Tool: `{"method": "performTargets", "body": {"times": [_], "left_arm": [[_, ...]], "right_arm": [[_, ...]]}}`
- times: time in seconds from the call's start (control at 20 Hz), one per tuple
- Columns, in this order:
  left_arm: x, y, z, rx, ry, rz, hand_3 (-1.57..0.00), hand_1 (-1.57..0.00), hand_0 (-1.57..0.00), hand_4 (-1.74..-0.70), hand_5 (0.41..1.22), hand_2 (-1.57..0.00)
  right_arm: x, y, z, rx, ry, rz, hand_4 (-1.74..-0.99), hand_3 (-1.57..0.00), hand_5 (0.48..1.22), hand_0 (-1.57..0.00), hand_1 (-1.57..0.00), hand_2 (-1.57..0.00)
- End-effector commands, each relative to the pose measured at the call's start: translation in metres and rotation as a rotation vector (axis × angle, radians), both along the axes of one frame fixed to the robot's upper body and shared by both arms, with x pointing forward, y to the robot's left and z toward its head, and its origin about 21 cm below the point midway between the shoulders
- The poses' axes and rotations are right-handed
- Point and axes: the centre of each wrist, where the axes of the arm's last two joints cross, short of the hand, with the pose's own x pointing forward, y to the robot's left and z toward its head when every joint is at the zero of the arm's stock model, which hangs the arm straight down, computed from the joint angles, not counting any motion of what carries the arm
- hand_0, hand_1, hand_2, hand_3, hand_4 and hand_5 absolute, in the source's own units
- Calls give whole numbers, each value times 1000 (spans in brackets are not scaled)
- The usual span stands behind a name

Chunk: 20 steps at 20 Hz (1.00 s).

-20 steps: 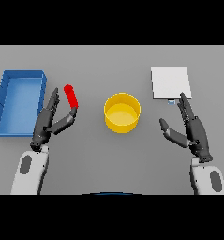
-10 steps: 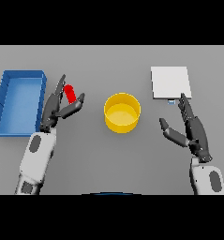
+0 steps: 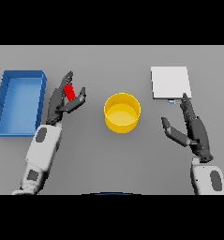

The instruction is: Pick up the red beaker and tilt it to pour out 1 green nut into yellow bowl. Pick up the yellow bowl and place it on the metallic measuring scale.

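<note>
The red beaker (image 3: 69, 92) stands left of the middle of the table, between the thumb and the fingers of my left hand (image 3: 57, 110). The fingers are fairly straight on the beaker's left and the thumb lies on its right, with gaps showing on both sides. The yellow bowl (image 3: 123, 125) sits at the table's centre, to the right of that hand. The metallic measuring scale (image 3: 170, 82) lies flat at the back right. My right hand (image 3: 196, 132) hovers open just in front of the scale. No green nut shows.
A blue bin (image 3: 1, 108) stands at the far left, close beside my left hand and forearm. The grey table (image 3: 113, 65) stretches behind the bowl and between the two arms.
My left hand has reached forward until its fingers and thumb flank the red beaker. The beaker, the bowl and my right hand have stayed where they were.
</note>
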Motion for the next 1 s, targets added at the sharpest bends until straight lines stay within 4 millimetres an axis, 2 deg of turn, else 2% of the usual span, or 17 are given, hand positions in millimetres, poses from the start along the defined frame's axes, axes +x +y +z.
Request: {"method": "performTargets", "body": {"times": [0.0,0.05,0.1,0.15,0.2,0.25,0.35,0.4,0.6,0.8,0.95], "left_arm": [[3,-1,0,-12,-7,8,-239,-306,-338,-1385,765,-322],[4,-4,2,-39,-14,13,-416,-556,-585,-1416,786,-551],[5,-8,1,-55,-19,17,-647,-759,-782,-1420,873,-755],[6,-9,0,-65,-18,22,-832,-921,-940,-1425,943,-918],[8,-12,-1,-64,-18,24,-980,-1051,-1066,-1483,998,-1049],[10,-13,-1,-43,-22,30,-1081,-1155,-1167,-1529,1043,-1153],[14,-13,1,-29,-44,23,-1151,-1305,-1312,-1596,1107,-1304],[10,-12,-2,-38,-54,14,-1176,-1358,-1364,-1621,1130,-1357],[9,-14,0,-8,-57,-8,-1409,-1484,-1486,-1529,1184,-1483],[11,-13,18,-8,-101,-12,-1505,-1535,-1536,-1504,1206,-1535],[15,-18,35,24,-129,-25,-1537,-1553,-1553,-1499,1213,-1553]], "right_arm": [[0,4,2,0,-4,4,-1294,1,645,1,1,1],[1,2,1,-1,0,-2,-1292,1,645,1,1,1],[-1,1,2,0,-1,3,-1292,1,646,1,1,1],[0,3,3,-4,4,2,-1290,1,646,1,1,1],[1,3,4,-6,-5,-1,-1291,1,647,1,1,1],[4,3,4,-10,5,-2,-1291,1,649,1,1,1],[1,0,3,-15,-7,-2,-1290,1,651,1,1,1],[-3,1,2,-11,-10,-1,-1290,1,649,1,1,1],[-3,3,1,-16,-13,4,-1287,1,650,1,1,1],[-2,9,1,-4,-14,15,-1292,1,656,1,1,1],[-2,2,1,-22,-12,-3,-1294,1,664,1,1,1]]}}
